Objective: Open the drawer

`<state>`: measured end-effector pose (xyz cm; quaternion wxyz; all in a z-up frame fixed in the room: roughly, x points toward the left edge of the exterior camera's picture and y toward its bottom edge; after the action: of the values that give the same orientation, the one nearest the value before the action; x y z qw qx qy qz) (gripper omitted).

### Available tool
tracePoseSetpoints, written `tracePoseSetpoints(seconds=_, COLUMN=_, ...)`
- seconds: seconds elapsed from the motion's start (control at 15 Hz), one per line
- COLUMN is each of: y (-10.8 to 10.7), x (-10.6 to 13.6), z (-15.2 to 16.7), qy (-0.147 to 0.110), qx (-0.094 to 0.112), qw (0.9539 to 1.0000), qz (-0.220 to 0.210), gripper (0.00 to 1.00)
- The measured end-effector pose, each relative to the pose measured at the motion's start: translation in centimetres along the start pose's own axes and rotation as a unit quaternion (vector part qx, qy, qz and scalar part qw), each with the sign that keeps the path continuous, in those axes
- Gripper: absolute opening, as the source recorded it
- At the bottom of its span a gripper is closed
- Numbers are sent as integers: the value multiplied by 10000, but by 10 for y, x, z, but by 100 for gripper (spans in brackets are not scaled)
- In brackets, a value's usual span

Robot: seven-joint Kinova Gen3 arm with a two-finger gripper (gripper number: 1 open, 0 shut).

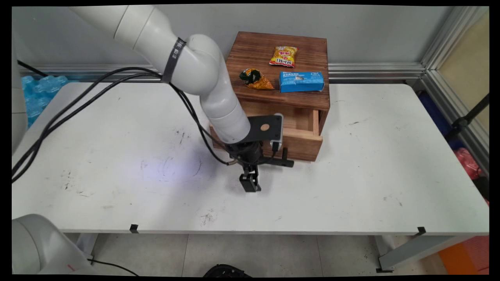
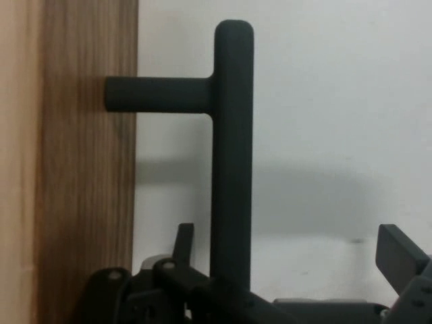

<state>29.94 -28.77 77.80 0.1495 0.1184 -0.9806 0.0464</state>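
I see the brown wooden drawer box (image 1: 281, 97) with its drawer (image 1: 302, 134) pulled open, interior partly visible. Three snack packets lie on top: yellow (image 1: 283, 56), orange-green (image 1: 256, 79), blue (image 1: 301, 81). My black pincer (image 2: 290, 270) stands open around the black bar handle (image 2: 231, 155).

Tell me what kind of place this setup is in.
Probably a robotics lab or test room, not a home. A white table stands against a plain partition wall with aluminium framing, holding only a small wooden drawer box topped with snack packets, with the cabled gripper at its black handle.
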Motion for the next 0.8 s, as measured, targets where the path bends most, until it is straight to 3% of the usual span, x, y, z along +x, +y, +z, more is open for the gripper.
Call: tracePoseSetpoints(seconds=0.8, y=69, x=9, z=-4, qy=51, qx=-406, qw=9991, qz=79, gripper=100)
